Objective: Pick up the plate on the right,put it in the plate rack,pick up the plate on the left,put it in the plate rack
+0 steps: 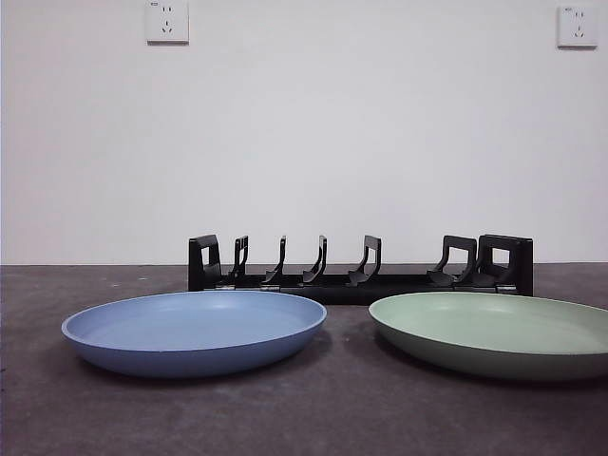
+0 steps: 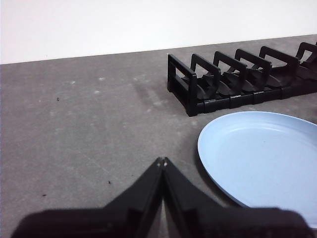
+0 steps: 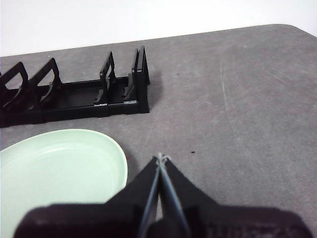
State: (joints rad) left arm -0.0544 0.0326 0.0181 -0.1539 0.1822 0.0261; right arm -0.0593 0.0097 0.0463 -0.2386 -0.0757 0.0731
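The left pincer (image 2: 162, 159) hangs over bare bench (image 2: 89, 129) toward the left side, its two black jaws pressed together with nothing between them. Just beside it lies the blue plate (image 1: 195, 331), flat and right side up on the dark bench surface; in the left wrist view its rim (image 2: 210, 163) sits close to the jaw tips without touching them.

Behind both plates, toward the far edge of the bench, stands the plate rack (image 1: 361, 271), a long low black piece running left to right, with blocky ends and a row of upright curved prongs. Every slot holds nothing. From the front its left end sits behind the blue plate's right half and its right end behind the green plate (image 1: 494, 332).

The green plate lies flat and right side up toward the right side, apart from the blue one, its right rim cut by the picture's edge. The right pincer (image 3: 161, 157) hangs just past that plate's rim (image 3: 121, 163), over bare bench, jaws closed tip to tip and holding nothing.
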